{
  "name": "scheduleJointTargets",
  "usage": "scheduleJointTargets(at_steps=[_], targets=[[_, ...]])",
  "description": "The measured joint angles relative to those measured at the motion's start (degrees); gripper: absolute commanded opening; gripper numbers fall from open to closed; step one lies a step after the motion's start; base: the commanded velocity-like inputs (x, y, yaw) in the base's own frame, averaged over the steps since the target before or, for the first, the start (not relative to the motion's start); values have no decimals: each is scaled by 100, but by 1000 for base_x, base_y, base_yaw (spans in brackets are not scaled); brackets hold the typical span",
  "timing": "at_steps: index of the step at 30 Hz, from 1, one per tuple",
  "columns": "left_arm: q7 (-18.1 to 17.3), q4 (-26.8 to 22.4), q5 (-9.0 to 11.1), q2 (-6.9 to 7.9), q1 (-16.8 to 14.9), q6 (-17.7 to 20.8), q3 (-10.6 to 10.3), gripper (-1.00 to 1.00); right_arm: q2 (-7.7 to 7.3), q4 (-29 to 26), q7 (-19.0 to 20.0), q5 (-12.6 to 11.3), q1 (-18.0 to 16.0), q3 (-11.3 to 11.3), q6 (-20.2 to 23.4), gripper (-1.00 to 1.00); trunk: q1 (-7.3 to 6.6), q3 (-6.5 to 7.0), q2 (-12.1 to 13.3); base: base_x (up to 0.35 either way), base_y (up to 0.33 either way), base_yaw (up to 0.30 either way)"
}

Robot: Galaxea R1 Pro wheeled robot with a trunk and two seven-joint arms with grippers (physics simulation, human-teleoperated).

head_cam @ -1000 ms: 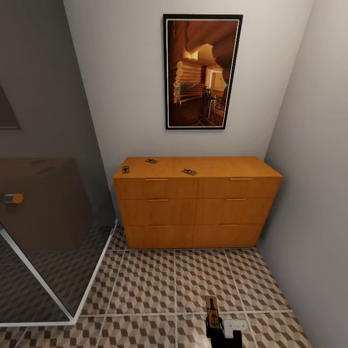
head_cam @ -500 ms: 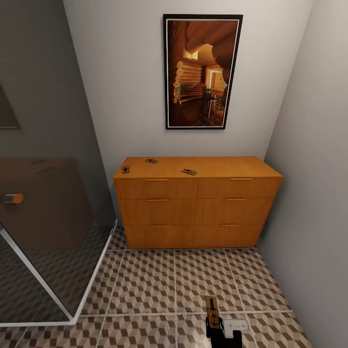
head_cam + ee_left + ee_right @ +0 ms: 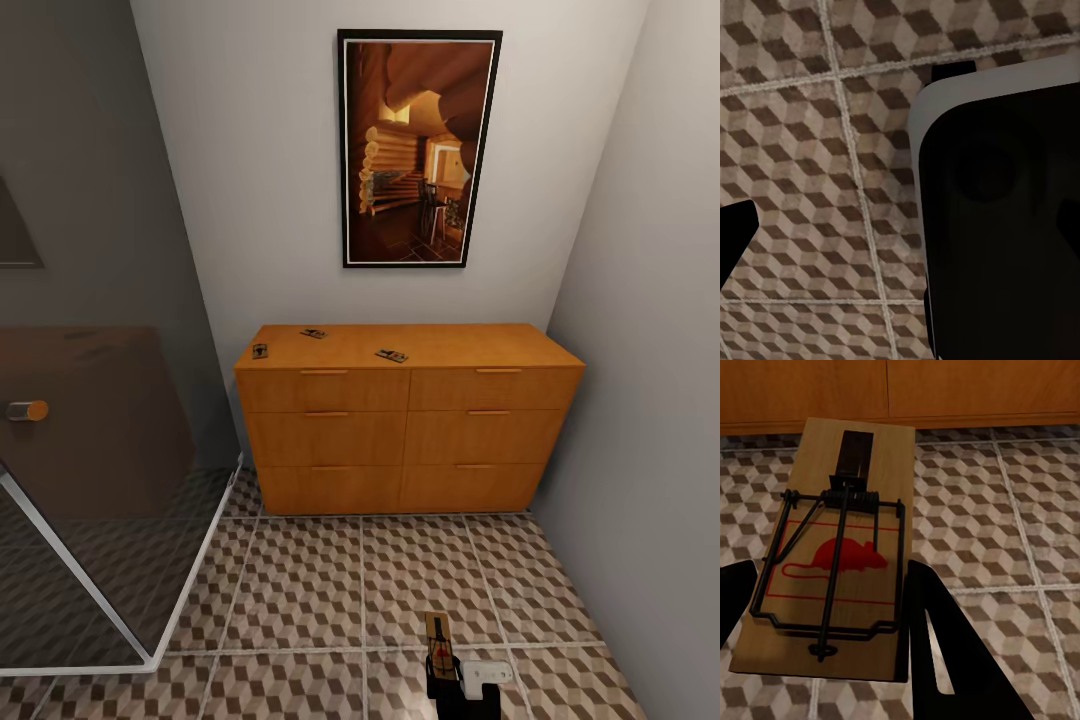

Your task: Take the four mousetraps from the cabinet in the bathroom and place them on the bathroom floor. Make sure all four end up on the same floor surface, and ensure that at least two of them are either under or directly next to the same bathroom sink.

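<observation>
1 mousetrap [image 3: 832, 555] is clamped in the right gripper [image 3: 441, 683], held low over the floor [image 3: 320, 590] in front of the cabinet [image 3: 405, 420]. Its long axis runs straight away from the gripper, far end pointed at the cabinet, face with the red mouse mark turned up. 3 more traps are seen on the cabinet top: trap A [image 3: 260, 351], trap B [image 3: 313, 333], trap C [image 3: 391, 355]. The left gripper's state can't be told; a dark finger [image 3: 731, 240] is seen over tiles.
</observation>
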Motion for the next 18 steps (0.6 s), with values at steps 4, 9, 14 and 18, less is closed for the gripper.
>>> scheduleJointTargets(at_steps=[4, 9, 14, 18], targets=[[0, 0, 0, 0, 0, 0, 0, 100, 0, 0, 0, 0, 0, 0, 0, -100, 0, 0, 0, 0, 0, 0], [0, 0, 0, 0, 0, 0, 0, 100, 0, 0, 1, 0, 0, 0, 0, -100, 0, 0, 0, 0, 0, 0], [0, 0, 0, -1, 0, 0, 0, 100, 0, 0, -1, 0, 0, 0, 0, -100, 0, 0, 0, 0, 0, 0], [0, 0, 0, 3, 0, 0, 0, 100, 0, 0, 0, 0, 0, 0, 0, -100, 0, 0, 0, 0, 0, 0]])
